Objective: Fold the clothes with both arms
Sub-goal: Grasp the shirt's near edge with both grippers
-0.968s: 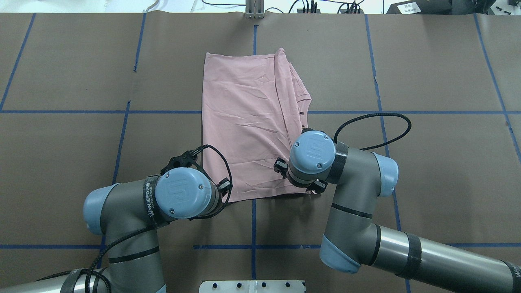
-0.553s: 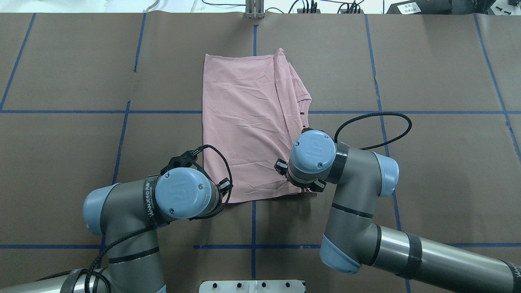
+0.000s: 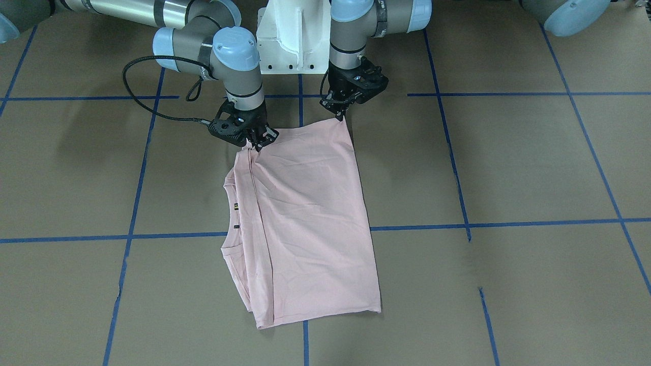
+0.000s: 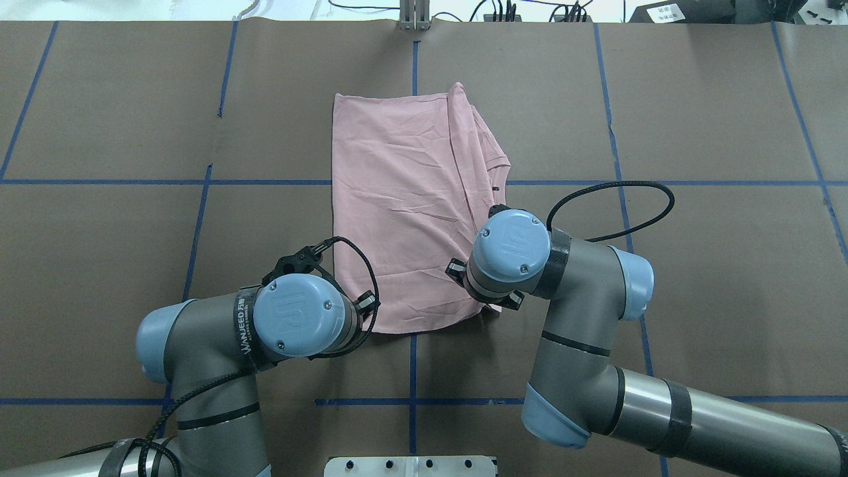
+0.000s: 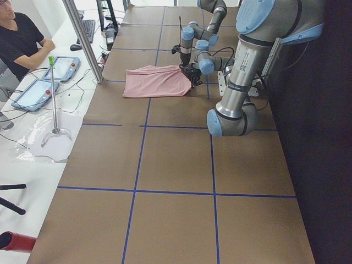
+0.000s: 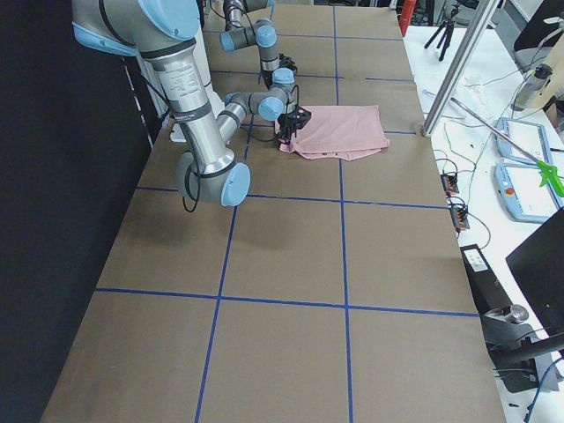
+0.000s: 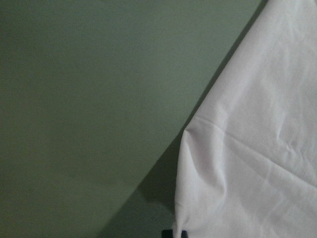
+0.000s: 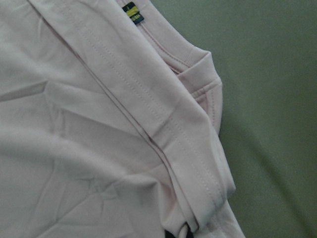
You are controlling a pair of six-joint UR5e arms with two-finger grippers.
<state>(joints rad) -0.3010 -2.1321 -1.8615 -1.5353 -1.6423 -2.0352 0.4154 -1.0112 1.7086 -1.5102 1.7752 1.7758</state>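
Since a second ago the near hem of the shirt has lifted and drawn in a little, most at the corner held by the right gripper, which has drifted slightly away from the robot. There is one pale pink shirt, plain side up, folded lengthwise with a sleeve tucked along the right gripper's side. It stretches away from both grippers across the table. There are two grippers, each clamped on one hem corner, the left gripper pinching the other. Two small tags show beyond the right gripper. From overhead the wrists hide both sets of fingertips.
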